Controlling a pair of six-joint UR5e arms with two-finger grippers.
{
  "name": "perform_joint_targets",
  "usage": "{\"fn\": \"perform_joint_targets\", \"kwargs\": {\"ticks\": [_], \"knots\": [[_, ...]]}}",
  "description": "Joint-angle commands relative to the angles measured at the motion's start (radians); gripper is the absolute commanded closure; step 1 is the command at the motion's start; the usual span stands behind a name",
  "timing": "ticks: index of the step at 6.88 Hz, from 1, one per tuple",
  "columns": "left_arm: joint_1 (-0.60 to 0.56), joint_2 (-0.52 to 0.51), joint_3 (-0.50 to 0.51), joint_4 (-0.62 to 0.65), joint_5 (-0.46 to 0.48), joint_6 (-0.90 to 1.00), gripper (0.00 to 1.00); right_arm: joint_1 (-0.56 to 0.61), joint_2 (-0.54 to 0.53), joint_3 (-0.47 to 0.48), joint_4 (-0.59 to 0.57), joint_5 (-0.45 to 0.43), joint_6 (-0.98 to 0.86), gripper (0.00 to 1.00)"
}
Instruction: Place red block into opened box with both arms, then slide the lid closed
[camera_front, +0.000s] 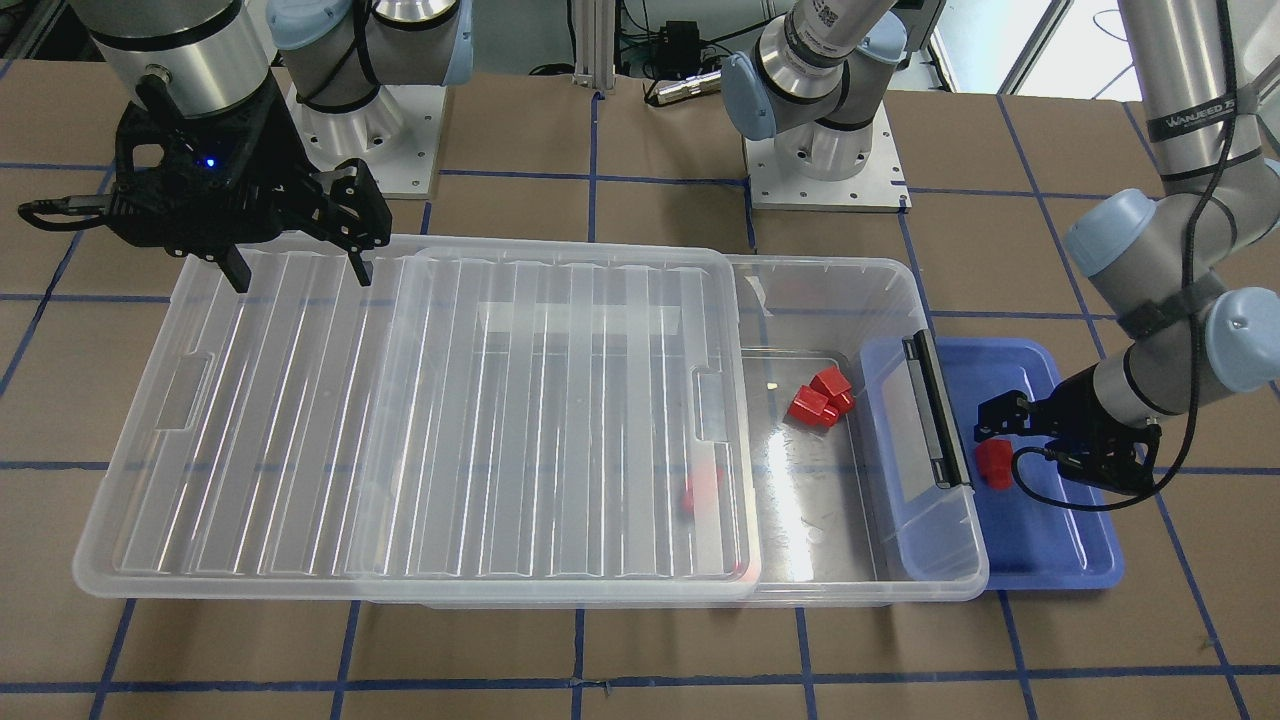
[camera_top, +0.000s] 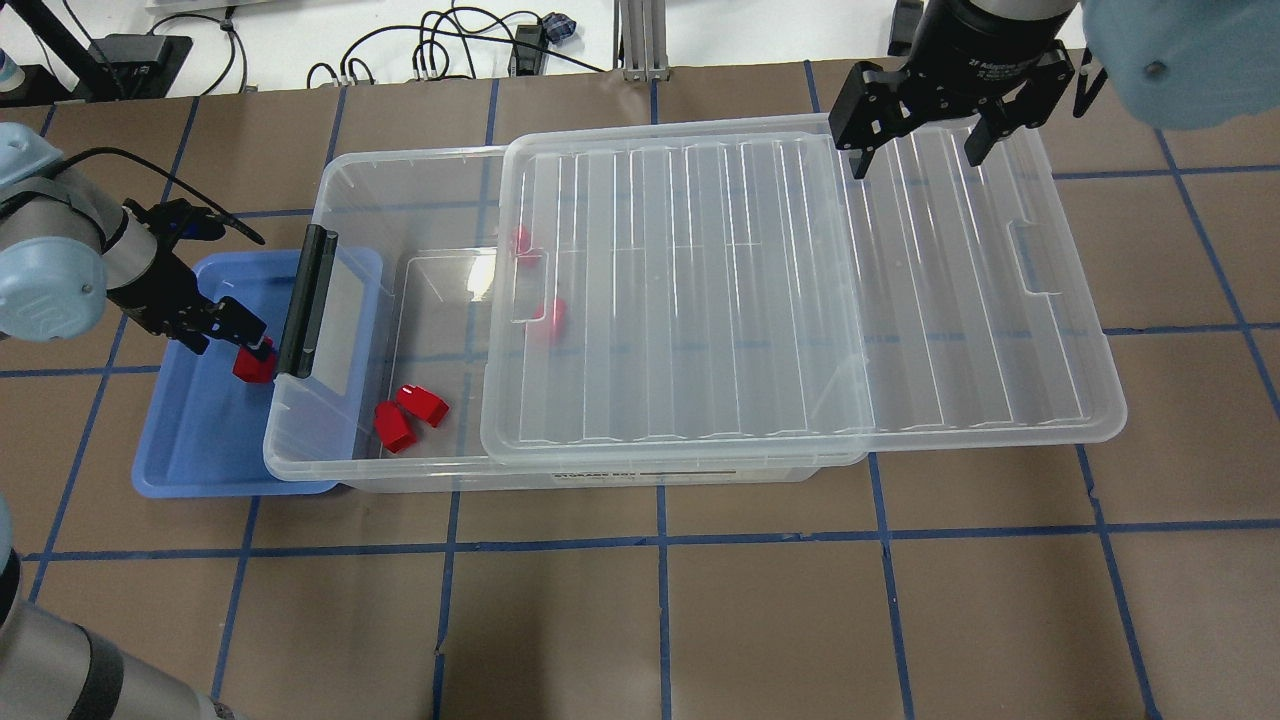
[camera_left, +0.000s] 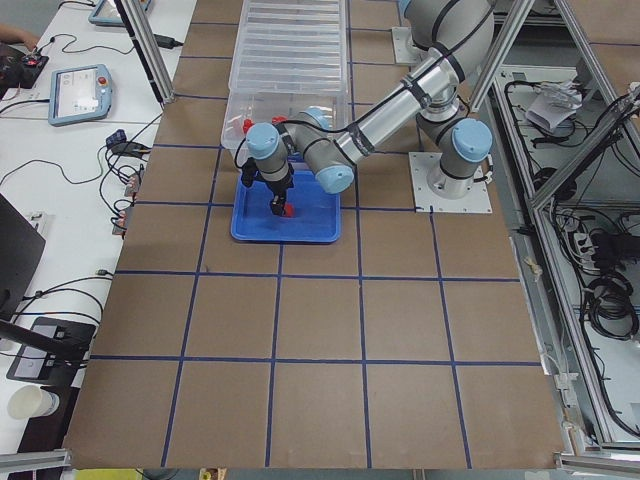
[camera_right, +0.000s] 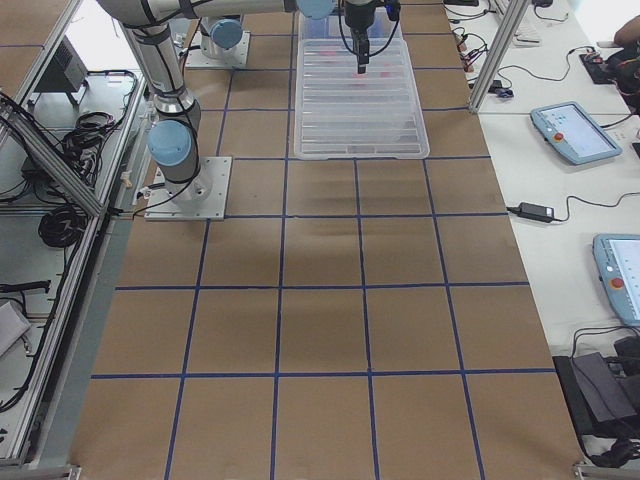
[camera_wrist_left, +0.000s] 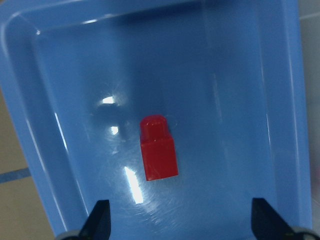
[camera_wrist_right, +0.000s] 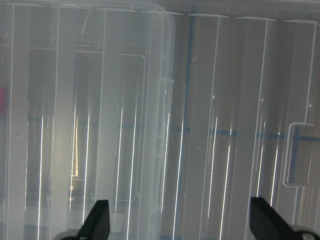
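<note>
A red block (camera_wrist_left: 157, 150) (camera_front: 993, 466) (camera_top: 253, 366) lies flat in the blue tray (camera_wrist_left: 240, 75) (camera_top: 190, 450). My left gripper (camera_wrist_left: 182, 220) (camera_front: 995, 440) (camera_top: 235, 345) hovers over it, open, fingers wide apart and not touching it. The clear box (camera_top: 400, 158) (camera_front: 850, 262) overlaps the tray with its black-handle (camera_top: 305, 300) end. Two red blocks (camera_top: 410, 412) (camera_front: 820, 397) rest in its uncovered part, and more show dimly under the lid. The ribbed lid (camera_top: 750, 290) (camera_front: 450, 420) is slid back, overhanging the box's far end. My right gripper (camera_top: 915, 150) (camera_front: 300, 265) (camera_wrist_right: 182, 220) hangs open above that end.
The brown table carries a blue tape grid. Both arm bases (camera_front: 825, 150) (camera_front: 370, 130) stand behind the box. Tablets (camera_left: 75, 95) and cables lie on the side benches beyond the frame posts.
</note>
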Motion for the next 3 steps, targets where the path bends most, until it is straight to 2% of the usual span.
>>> {"fn": "perform_joint_targets", "kwargs": {"ticks": [1,2,3], "knots": [[0.000,-0.055,-0.016,0.052,0.011,-0.001,0.23,0.000,0.000,0.000,0.002,-0.001,-0.002,0.00],[0.000,-0.060,-0.016,0.054,0.019,-0.002,0.48,0.000,0.000,0.000,0.002,-0.001,-0.002,0.00],[-0.001,-0.058,-0.012,0.052,0.020,-0.010,0.80,0.000,0.000,0.002,0.003,-0.001,-0.002,0.00]]}}
